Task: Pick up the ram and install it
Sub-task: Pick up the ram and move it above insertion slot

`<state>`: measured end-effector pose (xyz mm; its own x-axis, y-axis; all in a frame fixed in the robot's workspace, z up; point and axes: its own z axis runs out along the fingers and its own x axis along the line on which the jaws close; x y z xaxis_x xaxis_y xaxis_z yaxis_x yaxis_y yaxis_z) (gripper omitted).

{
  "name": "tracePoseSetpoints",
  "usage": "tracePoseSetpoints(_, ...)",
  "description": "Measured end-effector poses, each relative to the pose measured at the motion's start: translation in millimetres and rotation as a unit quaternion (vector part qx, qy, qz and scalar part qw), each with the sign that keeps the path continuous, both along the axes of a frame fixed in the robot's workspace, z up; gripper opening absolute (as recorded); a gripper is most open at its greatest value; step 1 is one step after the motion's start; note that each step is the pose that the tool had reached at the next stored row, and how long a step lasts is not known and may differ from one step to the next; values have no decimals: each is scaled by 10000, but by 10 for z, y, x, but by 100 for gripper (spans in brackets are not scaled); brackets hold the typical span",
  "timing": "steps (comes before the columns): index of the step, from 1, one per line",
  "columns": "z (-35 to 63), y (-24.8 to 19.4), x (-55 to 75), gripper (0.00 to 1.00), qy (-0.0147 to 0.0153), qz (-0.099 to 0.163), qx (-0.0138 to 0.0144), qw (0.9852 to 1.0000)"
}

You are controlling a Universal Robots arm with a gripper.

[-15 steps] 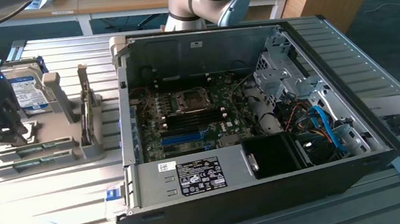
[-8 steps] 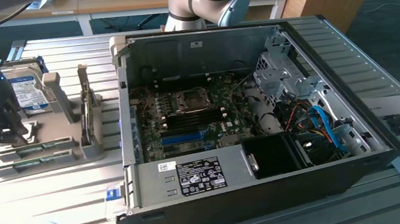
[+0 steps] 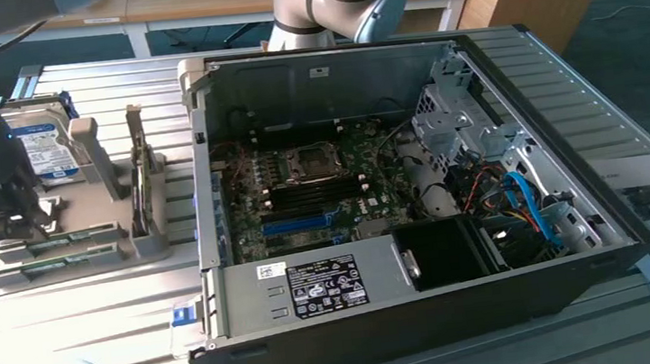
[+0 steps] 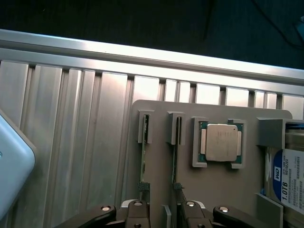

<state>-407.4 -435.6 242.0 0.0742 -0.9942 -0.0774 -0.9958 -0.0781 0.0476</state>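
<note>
Ribbed aluminium surface (image 4: pixel 71 142) carries a grey parts tray (image 4: pixel 156 114). The gripper (image 4: pixel 164 216) hangs low over the tray's near end, only partly open and holding nothing. Just under and ahead of it, two green sticks stand on edge in parallel slots: the ram (image 4: pixel 176 147) and a second ram stick (image 4: pixel 144 152) just beside it. I cannot tell which of the two the gripper is lined up on. A clean pick probably needs the gripper centred on one stick alone, closing on its flat faces and lifting straight along the slot. Beyond the sticks, a square pocket holds the processor chip (image 4: pixel 220 142), and a hard drive (image 4: pixel 290 178) stands in the next bay. Well apart from the gripper, the open computer case (image 3: pixel 437 324) shows its motherboard (image 3: pixel 301 184).
</note>
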Motion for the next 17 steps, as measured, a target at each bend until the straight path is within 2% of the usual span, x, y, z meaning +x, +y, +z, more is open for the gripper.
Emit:
tracePoseSetpoints(6,-87,-1,0,31,0,0,0,10000)
tracePoseSetpoints(13,-93,-2,3,31,-1,0,0,10000)
tracePoseSetpoints(17,-93,-5,41,31,24,0,0,10000)
